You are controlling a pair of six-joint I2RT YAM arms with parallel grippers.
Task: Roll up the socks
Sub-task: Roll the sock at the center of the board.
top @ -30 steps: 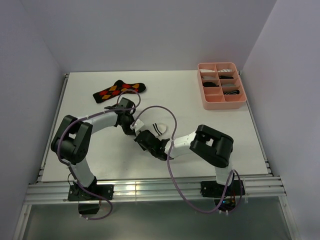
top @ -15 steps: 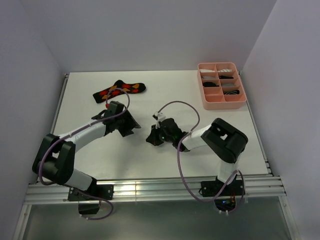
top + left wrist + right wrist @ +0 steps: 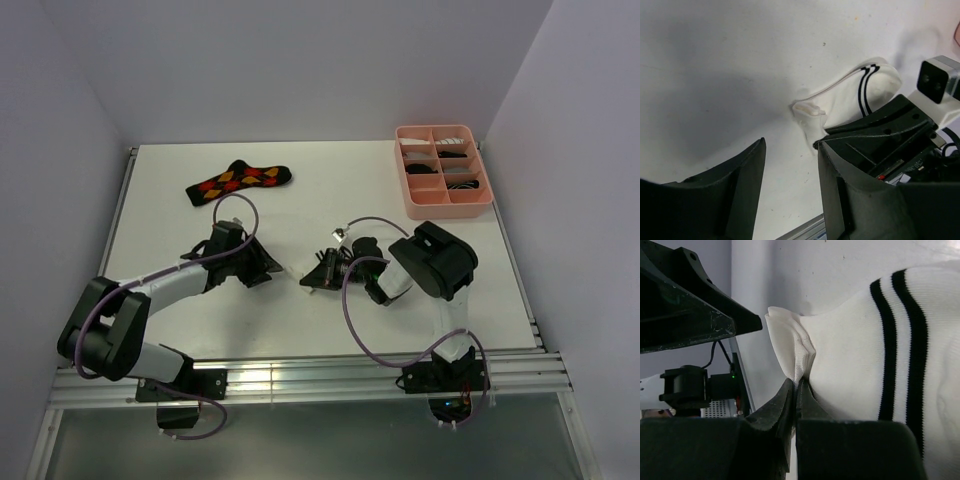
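Since the earlier frame, the left gripper [image 3: 790,150] has let go, jaws parted and empty. At frame centre the right gripper [image 3: 796,390] pinches the white striped sock [image 3: 865,340], with bare bench [image 3: 160,220] all around. Overhead, the arms nearly hide it.

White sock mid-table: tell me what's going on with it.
The right hand is shut on a bunched fold of the white sock with black cuff stripes. The left hand stands open beside it, holding nothing. The argyle sock lies flat toward the far left, and the pink tray sits far right.
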